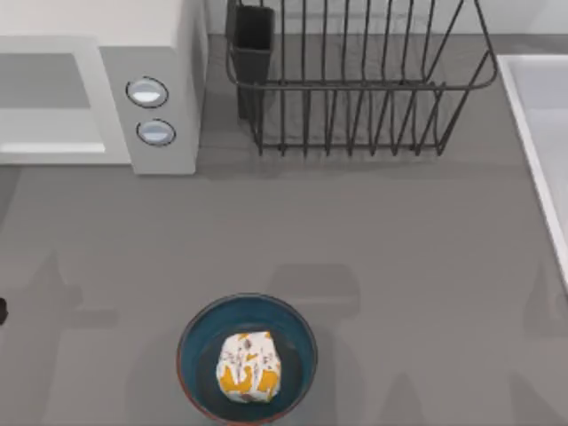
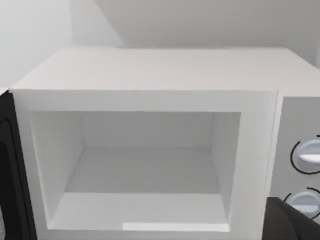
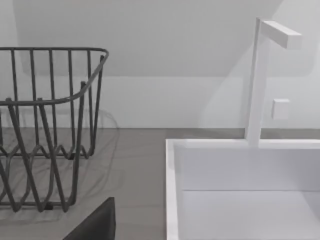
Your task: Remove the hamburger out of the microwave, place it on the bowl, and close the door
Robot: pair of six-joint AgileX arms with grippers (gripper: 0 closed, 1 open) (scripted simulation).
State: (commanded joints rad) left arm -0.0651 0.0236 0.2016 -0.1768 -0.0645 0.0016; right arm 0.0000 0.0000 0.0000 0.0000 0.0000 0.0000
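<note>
Grey and matte, the flat tabletop point(image 1: 373, 240) runs under everything. Nearest, at the near edge in the top view, sits the round deep bowl point(image 1: 193, 342), blue inside with a reddish-brown outer rim, and the small rounded hamburger point(image 1: 249, 366), white with orange-yellow patches, rests inside it, near the middle. No jaws stand at the hamburger in the top view, so it lies free of any grip; whether either gripper's jaws are spread or pressed together I cannot tell. Farther back on the left stands the white boxy microwave point(image 1: 164, 53) with two round silver-rimmed buttons point(image 1: 147, 91) on its side panel. From the left wrist view its cavity point(image 2: 145, 170) faces the camera, open and bare, and a dark panel edge, the door point(image 2: 11, 170) swung aside, shows beside the opening. Behind and to the right of the microwave is a dark wire dish rack point(image 1: 364, 84) with a dark cup-like holder point(image 1: 252, 40) at its corner. At the table's right edge lies a white sink basin point(image 3: 250, 200) with a slim white faucet point(image 3: 256, 80).
</note>
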